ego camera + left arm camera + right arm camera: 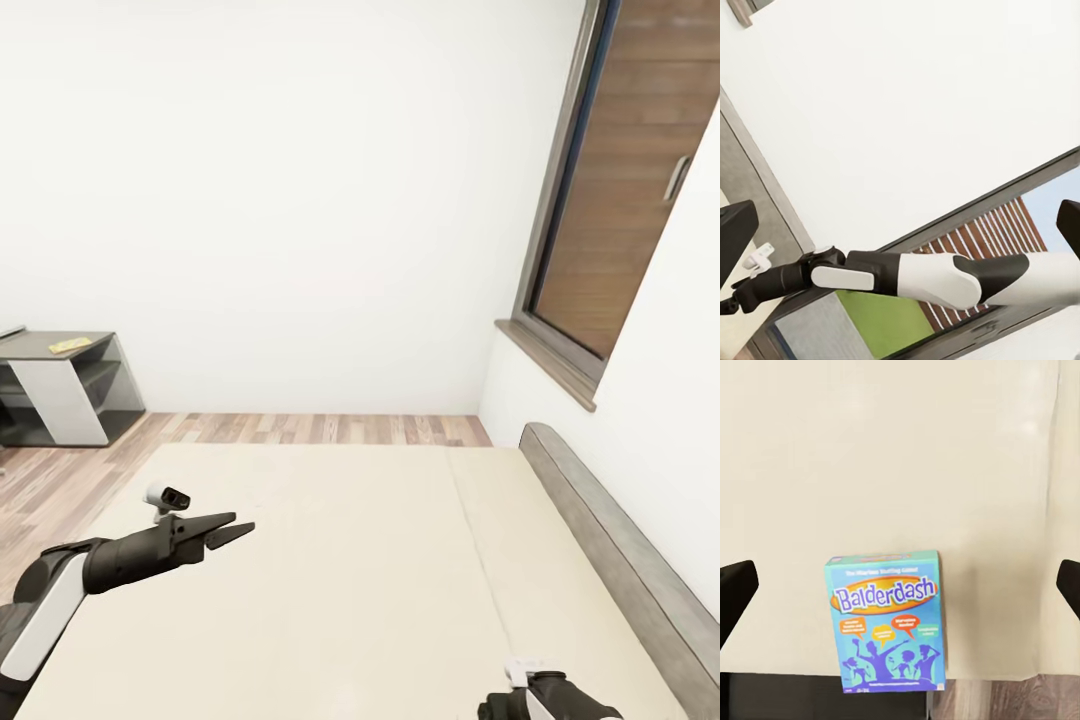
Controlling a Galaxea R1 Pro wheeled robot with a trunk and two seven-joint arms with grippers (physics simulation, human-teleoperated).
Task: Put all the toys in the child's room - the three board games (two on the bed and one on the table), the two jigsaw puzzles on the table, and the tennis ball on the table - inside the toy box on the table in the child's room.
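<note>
Over the bed [330, 560], right gripper [900, 585] is hovering with jaws spread wide, holding nothing | advice: descend centred on the blue board game [886, 619], straddling its narrower span, closing squarely | box is lying flat at the mattress edge, printed "Balderdash" | left gripper [228, 535] is showing fingers spread apart, empty.

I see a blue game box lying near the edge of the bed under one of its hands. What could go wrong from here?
The Balderdash box lies at the very edge of the bed, one end seemingly past it over the floor. A clumsy push from the right gripper, whose fingers stand wide apart above it, might tip it off. The left gripper is held well above the mattress and should not brush it if the robot turns.
</note>
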